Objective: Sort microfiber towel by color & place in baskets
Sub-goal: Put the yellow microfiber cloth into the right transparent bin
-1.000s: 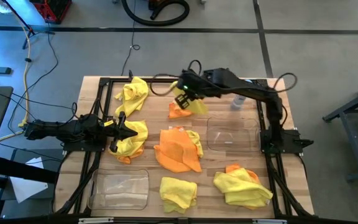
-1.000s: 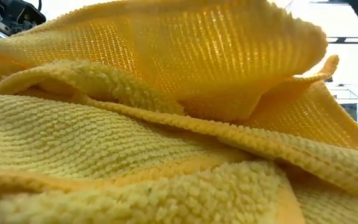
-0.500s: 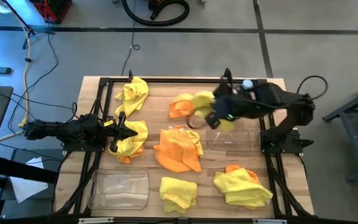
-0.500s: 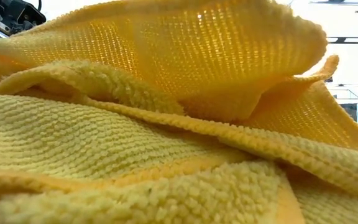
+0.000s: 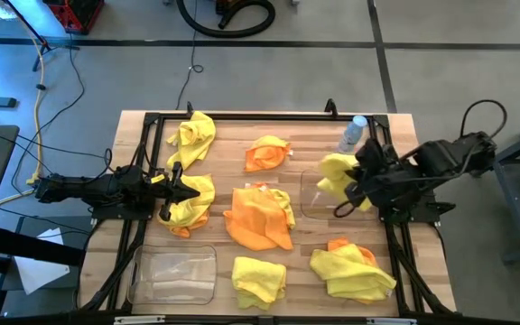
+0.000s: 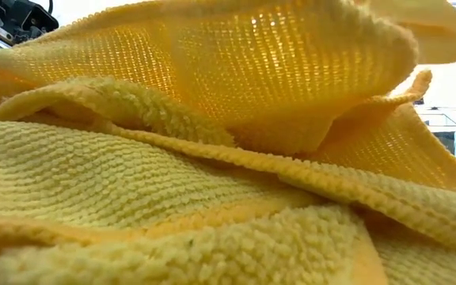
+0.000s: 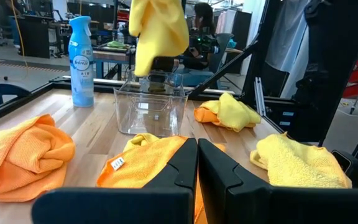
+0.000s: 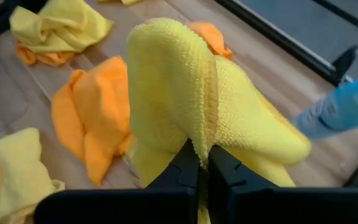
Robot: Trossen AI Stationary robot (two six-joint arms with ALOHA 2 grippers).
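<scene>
Over the right basket [image 5: 332, 206], the right gripper [image 5: 348, 185] hangs with its fingers pinched tight on a yellow towel [image 5: 335, 171], which droops from them above the clear bin's far edge. Its wrist view shows the cloth [image 8: 191, 106] folded over the closed fingertips. A spray bottle [image 5: 352, 134] with a blue cap stands just beyond, at the far right of the table [image 5: 314, 149].

On the left side, the left gripper [image 5: 188, 190] is held well above the table, fingers closed on nothing that I can see, its tip over a yellow towel [image 5: 190, 200] lying there. Another yellow one [image 5: 192, 137] sits in the far left corner.

An orange towel [image 5: 266, 154] lies far centre; a larger orange one [image 5: 258, 217] is spread mid-table with a bit of yellow at its right edge. Near centre there is a yellow towel [image 5: 258, 278], and near right a yellow heap [image 5: 352, 273] with orange showing at its far edge.

The second basket [image 5: 172, 273] sits at the near left corner, with no towel in it.

The low view is filled by yellow cloth [image 6: 212, 174] right up against the lens.
</scene>
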